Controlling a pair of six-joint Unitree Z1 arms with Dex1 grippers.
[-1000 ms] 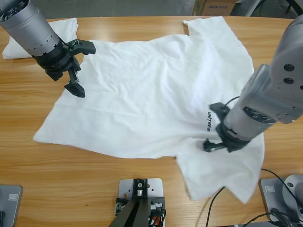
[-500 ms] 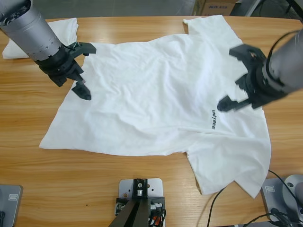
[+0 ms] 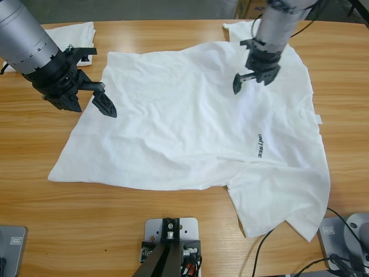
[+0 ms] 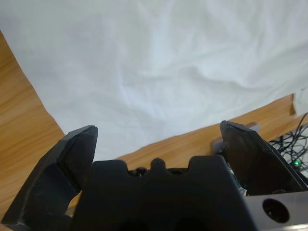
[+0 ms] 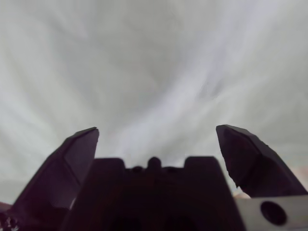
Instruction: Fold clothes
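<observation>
T-shirt (image 3: 190,124): white, spread flat across the wooden table (image 3: 173,231); one sleeve toward the near right corner, another toward the far edge; small dark printed mark (image 3: 260,145) right of centre.
Second T-shirt (image 3: 72,33): white, folded, at the far left of the table, behind the left arm; seen in the high view only.
Left gripper (image 3: 92,78): jaws wide apart, holding nothing; poised at the spread shirt's far left edge, one jaw tip over the cloth, the other nearer the folded shirt.
Left wrist view: white cloth (image 4: 159,67) fills the space ahead of the jaws, bare wood to the left of them and below the hem; cables and rig parts at the lower right, not told from the high view.
Right gripper (image 3: 255,74): jaws wide apart, empty; over the shirt's upper right part, beyond the printed mark.
Right wrist view: nothing but pale creased cloth (image 5: 154,72) ahead of and between the jaws; no table edge seen, unlike the high view.
Change from a second ago: right gripper was low at the shirt's near right, by the mark; cloth there was bunched, now lies flatter and wider. Left gripper shifted slightly.
</observation>
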